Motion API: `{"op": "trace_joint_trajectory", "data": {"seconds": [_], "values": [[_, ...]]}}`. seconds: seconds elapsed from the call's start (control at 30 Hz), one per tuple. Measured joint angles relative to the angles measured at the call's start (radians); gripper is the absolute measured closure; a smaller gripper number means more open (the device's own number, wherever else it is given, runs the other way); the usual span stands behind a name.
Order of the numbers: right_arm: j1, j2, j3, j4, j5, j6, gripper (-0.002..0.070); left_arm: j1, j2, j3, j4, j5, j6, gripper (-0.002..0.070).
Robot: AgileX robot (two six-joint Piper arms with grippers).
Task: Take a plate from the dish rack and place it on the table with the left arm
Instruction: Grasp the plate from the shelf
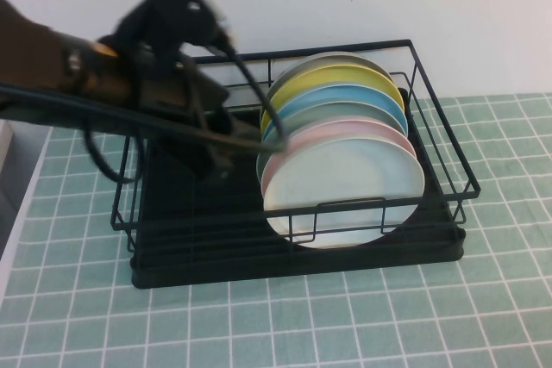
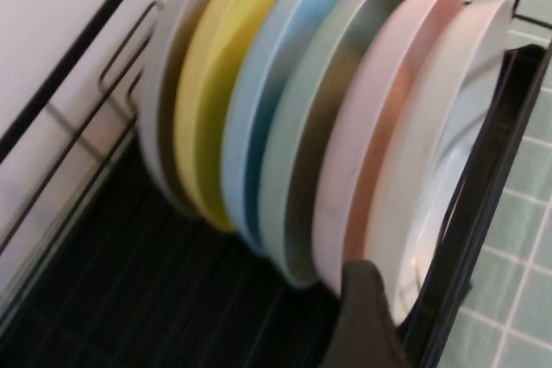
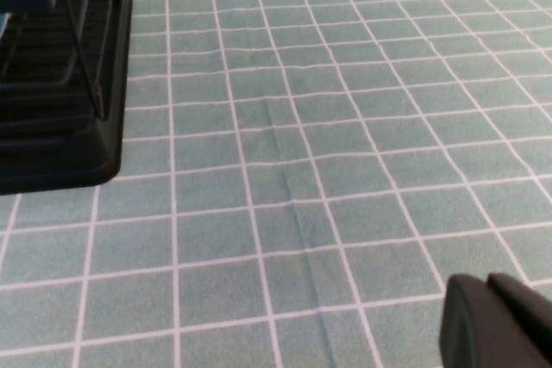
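While racked upright, plate (image 1: 345, 183) still clear of left hand (image 1: 226, 154), right hand (image 3: 496, 321) apart.

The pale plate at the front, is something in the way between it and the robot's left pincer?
Nothing visible blocks it. The left pincer is moving above the dish rack, still short of the plate. The right pincer waits over the table.

Dish rack (image 1: 293, 252) on tiled table (image 1: 483, 316)
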Motion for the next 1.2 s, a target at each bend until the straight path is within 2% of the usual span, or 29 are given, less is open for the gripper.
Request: {"op": "trace_joint_trajectory", "data": {"seconds": [0.27,0.53,0.67,1.2], "values": [[0.0,0.0,0.0,0.0,0.0,-0.002,0.0678,-0.145,0.047,-0.004,0.008,-0.109,0.094,0.0235],[0.0,0.0,0.0,0.0,0.0,-0.002,0.0678,-0.228,0.119,-0.004,0.026,-0.257,0.109,0.0235],[0.0,0.0,0.0,0.0,0.0,-0.002,0.0678,-0.248,0.164,-0.004,0.026,-0.275,0.109,0.0235],[0.0,0.0,0.0,0.0,0.0,-0.002,0.0678,-0.249,0.261,-0.004,0.04,-0.425,0.11,0.0235]]}}
